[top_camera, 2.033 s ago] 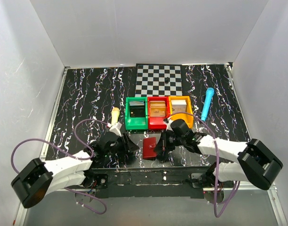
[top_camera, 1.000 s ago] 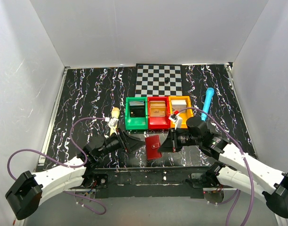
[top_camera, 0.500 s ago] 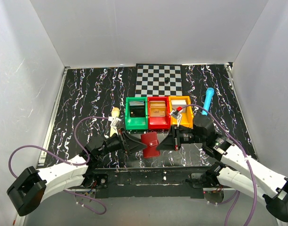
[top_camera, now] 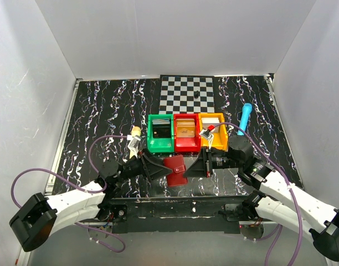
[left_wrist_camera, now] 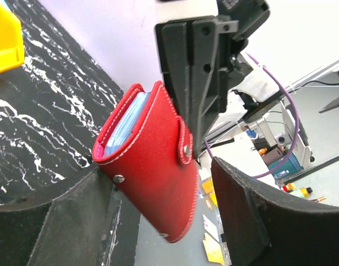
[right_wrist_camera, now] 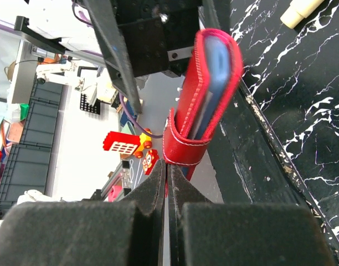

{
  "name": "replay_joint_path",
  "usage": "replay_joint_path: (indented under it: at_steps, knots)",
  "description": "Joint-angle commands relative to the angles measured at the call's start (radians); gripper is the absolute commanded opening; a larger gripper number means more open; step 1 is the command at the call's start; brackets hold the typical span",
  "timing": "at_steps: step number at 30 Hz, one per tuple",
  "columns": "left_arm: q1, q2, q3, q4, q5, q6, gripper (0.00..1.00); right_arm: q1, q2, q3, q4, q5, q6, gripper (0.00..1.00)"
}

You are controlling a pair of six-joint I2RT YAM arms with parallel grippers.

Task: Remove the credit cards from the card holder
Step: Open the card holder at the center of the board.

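Aloft, right end effector (right_wrist_camera: 168,169) pinches card holder (top_camera: 175,166) edge; left end effector (left_wrist_camera: 161,172) straddles, spread.

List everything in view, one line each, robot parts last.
card holder: one, red, closed, between the grippers near the table's front edge
bins: three, green, red, orange, in a row mid-table
chessboard mat: one, black and white, behind the bins
piece: one, black, on the chessboard mat
tube: one, blue, right of the bins
stick: one, cream, left of the green bin
table: one, black with white veins
left gripper: open, fingers either side of the card holder
right gripper: shut on the card holder's strap
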Motion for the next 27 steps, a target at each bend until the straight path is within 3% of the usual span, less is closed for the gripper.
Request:
replay_joint_path:
  at_steps: [1, 7, 16, 19, 21, 24, 27]
  knots:
    - [0.001, -0.033, 0.029, 0.086, 0.012, -0.019, 0.68, -0.003, -0.011, -0.013, 0.065, -0.025, 0.002, 0.01]
    - [0.003, -0.055, 0.042, 0.071, 0.022, -0.014, 0.48, -0.004, -0.011, -0.021, 0.071, -0.022, 0.000, 0.01]
    - [0.001, -0.048, 0.038, 0.079, 0.031, -0.021, 0.27, -0.004, -0.008, -0.027, 0.075, -0.016, 0.002, 0.01]
    - [0.003, -0.048, 0.038, 0.071, 0.031, -0.022, 0.13, -0.004, -0.010, -0.024, 0.059, -0.008, 0.003, 0.01]
    - [0.003, -0.058, 0.049, 0.022, 0.025, -0.024, 0.00, -0.004, -0.008, 0.020, -0.062, 0.021, -0.053, 0.02]
    - [0.003, -0.090, 0.127, -0.213, -0.009, -0.016, 0.00, -0.004, -0.024, 0.184, -0.415, 0.150, -0.242, 0.35]
    - [0.001, -0.097, 0.247, -0.485, -0.037, 0.056, 0.00, -0.004, -0.067, 0.287, -0.590, 0.288, -0.349, 0.57]
